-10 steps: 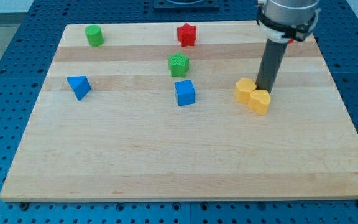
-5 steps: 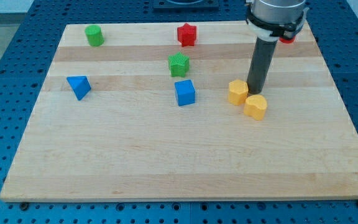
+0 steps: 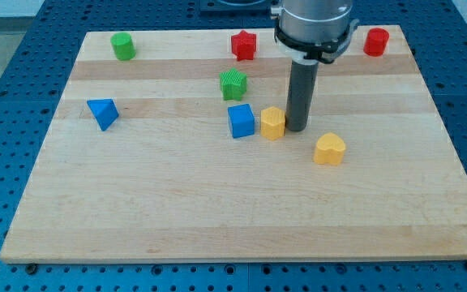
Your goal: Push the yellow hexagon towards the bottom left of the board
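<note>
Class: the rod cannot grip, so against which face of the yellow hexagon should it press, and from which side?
Press the yellow hexagon on its upper-right face, coming from the view's top right. My tip sits at its right; the blue cube blocks a leftward push.

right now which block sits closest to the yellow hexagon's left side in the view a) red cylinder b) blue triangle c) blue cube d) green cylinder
c: the blue cube sits just to the view's left of the yellow hexagon, nearly touching it, while my tip is against the hexagon's right side.
</note>
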